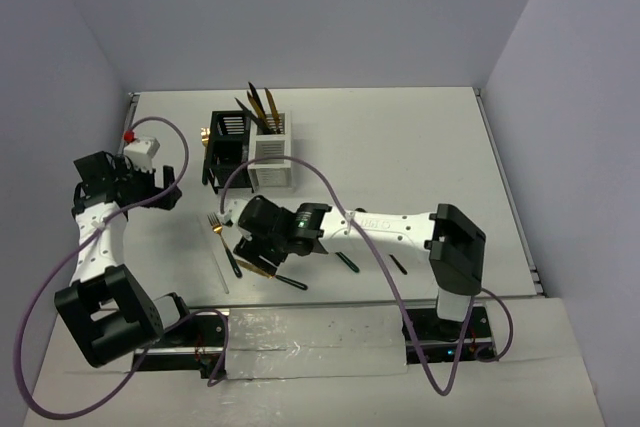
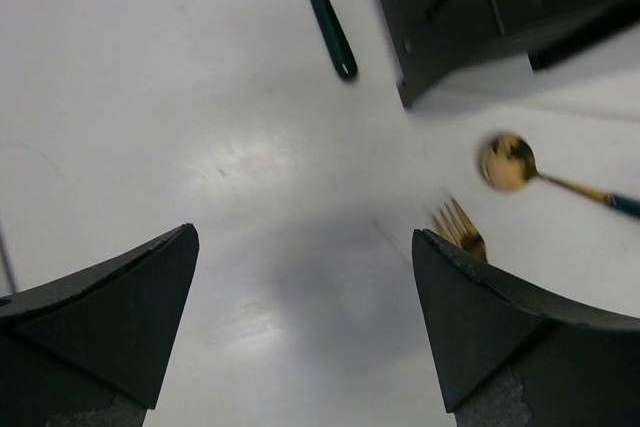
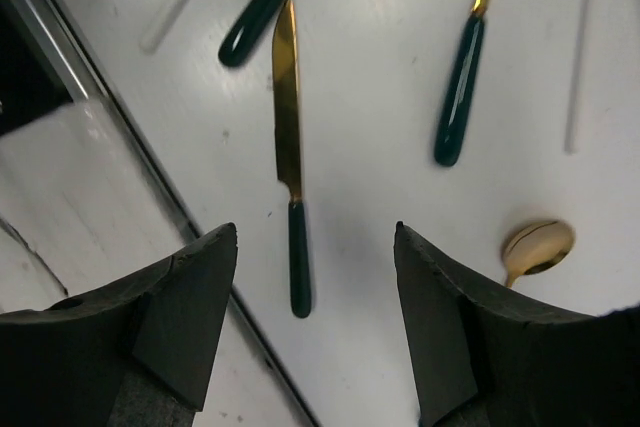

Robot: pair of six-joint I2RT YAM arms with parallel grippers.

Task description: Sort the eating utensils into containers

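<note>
The right tool (image 3: 312, 322) is held spread above the gold-bladed knife (image 3: 290, 162); it should be centred over the handle before closing; the left tool (image 2: 305, 332) is spread too.

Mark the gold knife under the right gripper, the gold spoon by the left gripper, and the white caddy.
gold knife (image 3: 287, 87): right wrist view, middle of its blade.
gold spoon (image 2: 507, 162): left wrist view, its bowl.
white caddy (image 1: 272, 162): top external view, its front slotted wall.
</note>
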